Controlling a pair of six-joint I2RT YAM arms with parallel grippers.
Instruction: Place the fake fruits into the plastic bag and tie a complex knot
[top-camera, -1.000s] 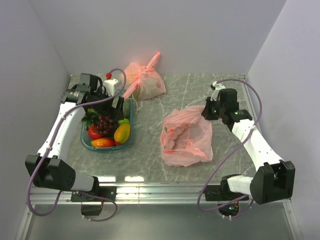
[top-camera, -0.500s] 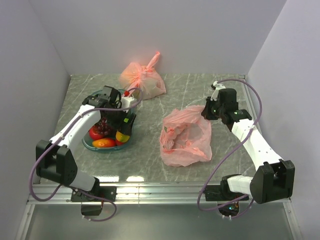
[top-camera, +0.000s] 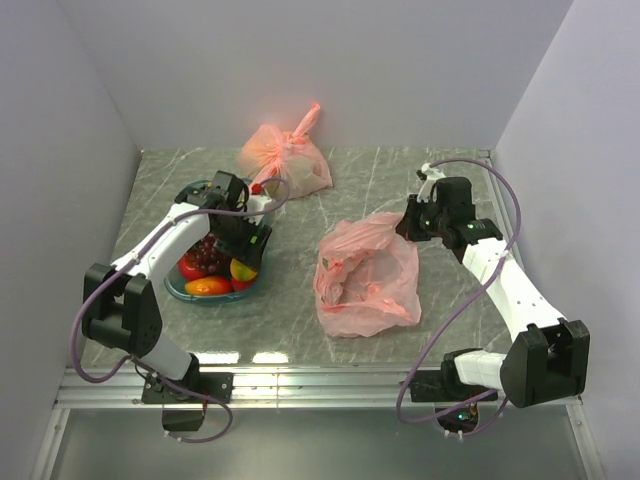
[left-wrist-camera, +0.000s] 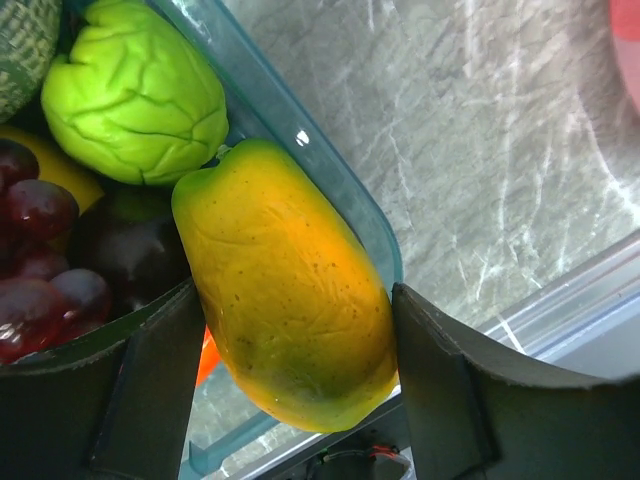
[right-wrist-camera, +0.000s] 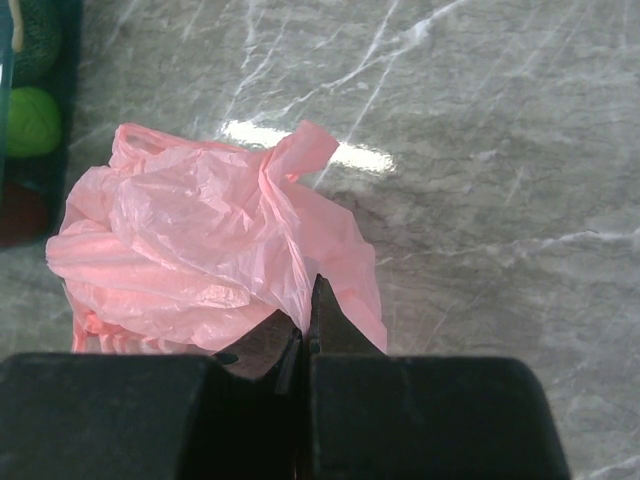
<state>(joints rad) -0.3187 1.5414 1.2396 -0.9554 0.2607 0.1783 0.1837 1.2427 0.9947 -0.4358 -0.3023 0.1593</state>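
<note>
The left gripper (left-wrist-camera: 295, 305) is down in the tray (left-wrist-camera: 340, 200) with its jaws spread wide, one finger on each side of the mango (left-wrist-camera: 270, 250). The mango lies lengthwise between them, against the tray's right rim. Both fingers look to be touching its skin. On one side a thin gap shows, with an orange-red fruit (top-camera: 205, 286) visible through it. The mango is gripped and starting to lift from among the other fruits. A wrinkled green fruit (left-wrist-camera: 135, 90) touches its far end, and the grapes (left-wrist-camera: 40, 260) lie just beside it, deeper in the tray. In the top view an apple (top-camera: 190, 266) sits at the tray's left side.

The bag (top-camera: 365, 275) lies crumpled on the table (top-camera: 300, 215), to the right of the tray and well apart from it. The right gripper (right-wrist-camera: 305, 325) is at the bag's edge farthest from the tray. Its fingers are pressed together with a fold of the thin pink plastic pinched between them, and the rest of the bag spreads out from the fingertips toward the tray.

A paler tied bag (top-camera: 290, 160) sits beyond the tray's far right corner.
</note>
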